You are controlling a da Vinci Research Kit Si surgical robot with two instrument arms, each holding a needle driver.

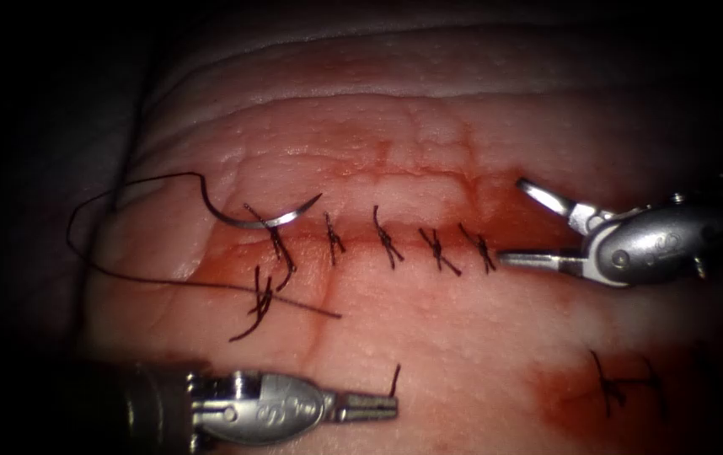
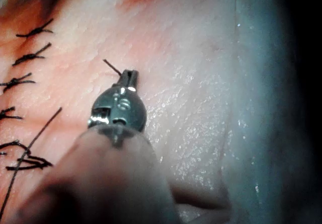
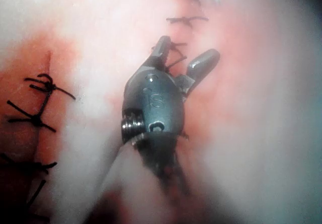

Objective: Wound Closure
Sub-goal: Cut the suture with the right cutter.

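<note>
Tissue [image 1: 429, 354] is lying under both tools, its cut [image 1: 395, 244] running across and carrying a row of dark stitches [image 1: 387, 240]. Resting at the left end of the cut is the curved needle [image 1: 265, 217], lying free with its middle against the leftmost stitch and neither hand gripping it; whether it is passing through the tissue I cannot tell. Thread [image 1: 125, 227] is trailing from the needle's left end in a wide loop out to the left and back across the tissue. Below the cut, well apart from the needle, the left hand [image 1: 374, 408] is pinching a short cut end of thread [image 1: 394, 381] with its jaws pressed together. At the cut's right end, the right hand [image 1: 523, 223] is holding nothing, its jaws spread wide. Red fluid [image 1: 581, 396] is staining the tissue.
</note>
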